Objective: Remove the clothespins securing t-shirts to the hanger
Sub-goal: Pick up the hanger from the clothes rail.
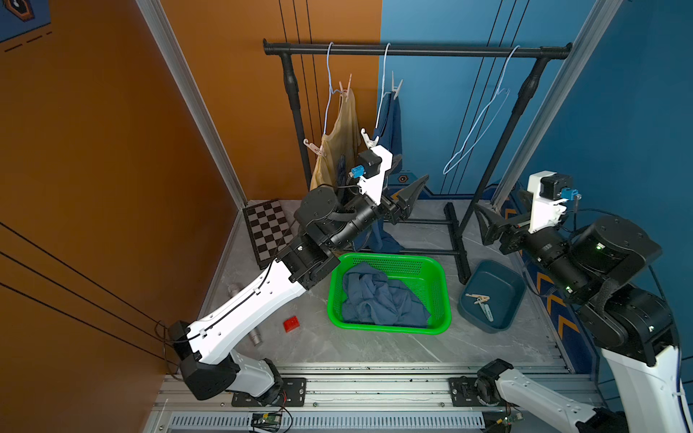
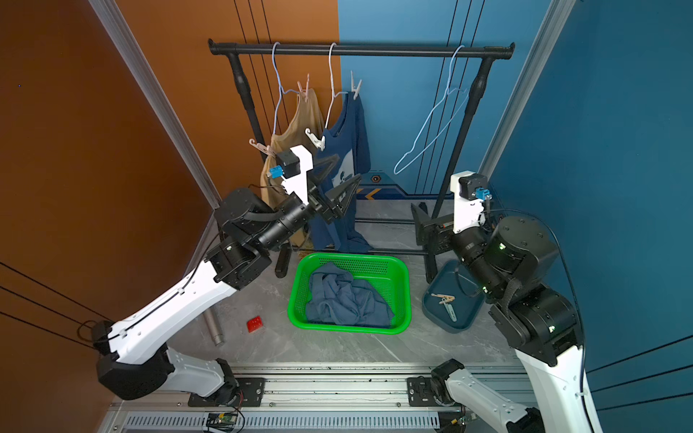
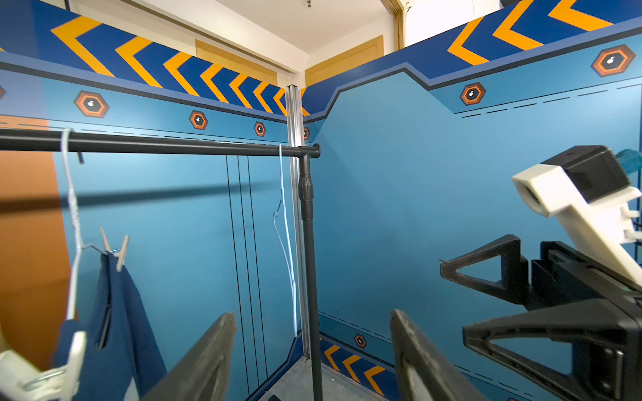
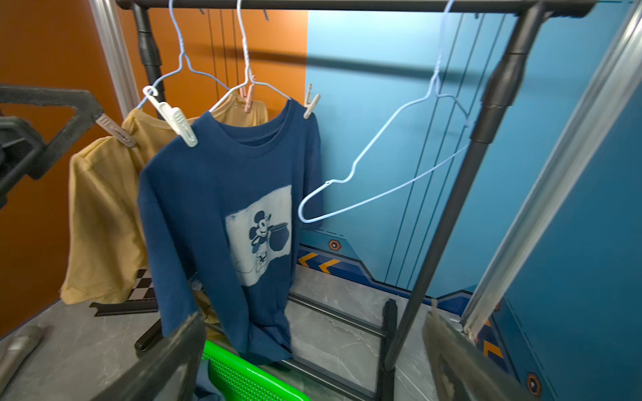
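Observation:
A pale yellow t-shirt point(image 4: 104, 208) and a navy t-shirt point(image 4: 208, 208) hang on hangers, each pinned at both shoulders. On the navy one sit a white clothespin point(image 4: 173, 118) and a beige one point(image 4: 311, 104). The yellow shirt carries a pink clothespin point(image 4: 248, 93) and another clothespin point(image 4: 114, 132). The slate blue t-shirt point(image 1: 378, 296) lies in the basket. My left gripper point(image 2: 347, 170) is open in front of the navy shirt, just below its near white clothespin point(image 2: 315, 139). My right gripper point(image 1: 487, 221) is open and empty, near the rack's right post.
The black rack point(image 1: 412, 48) also carries an empty hanger point(image 1: 480, 127) on the right. Below stand the green basket point(image 1: 438, 277) and a dark blue bin point(image 1: 498, 277) holding two clothespins point(image 1: 478, 298). A chessboard point(image 1: 268, 228), red block point(image 1: 291, 323) and metal cylinder point(image 1: 255, 337) lie left.

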`<state>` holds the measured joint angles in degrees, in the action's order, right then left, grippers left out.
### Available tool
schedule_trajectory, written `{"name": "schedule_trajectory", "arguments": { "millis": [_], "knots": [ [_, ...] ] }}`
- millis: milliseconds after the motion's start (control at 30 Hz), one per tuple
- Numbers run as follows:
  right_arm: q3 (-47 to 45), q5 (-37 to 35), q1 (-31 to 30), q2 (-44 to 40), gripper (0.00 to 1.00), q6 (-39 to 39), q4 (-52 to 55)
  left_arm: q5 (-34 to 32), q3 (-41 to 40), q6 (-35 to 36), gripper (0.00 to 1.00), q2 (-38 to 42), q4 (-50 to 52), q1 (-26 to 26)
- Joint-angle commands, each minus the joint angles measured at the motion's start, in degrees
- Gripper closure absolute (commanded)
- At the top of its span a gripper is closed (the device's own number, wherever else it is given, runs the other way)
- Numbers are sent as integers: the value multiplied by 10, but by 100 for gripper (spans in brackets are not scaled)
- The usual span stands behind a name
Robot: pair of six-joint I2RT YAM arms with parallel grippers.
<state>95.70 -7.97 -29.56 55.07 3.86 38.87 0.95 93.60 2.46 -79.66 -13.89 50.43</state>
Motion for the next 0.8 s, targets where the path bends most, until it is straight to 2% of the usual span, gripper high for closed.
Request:
{"name": "schedule_trajectory", "arguments": {
  "millis": [0, 100, 167, 433, 767],
  "knots": [
    [-2, -80, -83, 30, 2, 17, -32, -36, -37, 15, 27, 50, 4, -16],
    [6, -159, -193, 65, 0, 69, -59, -48, -82, 16, 27, 93, 12, -33],
    [18, -171, -221, 92, 0, 74, -68, -53, -104, 17, 27, 120, 27, -44],
    [49, -123, -228, 182, 0, 37, -134, -72, -169, 20, 26, 209, 73, -86],
    [116, -124, -225, 287, 0, 22, -219, -63, -203, 9, 26, 251, 92, -129]
  ]
}}
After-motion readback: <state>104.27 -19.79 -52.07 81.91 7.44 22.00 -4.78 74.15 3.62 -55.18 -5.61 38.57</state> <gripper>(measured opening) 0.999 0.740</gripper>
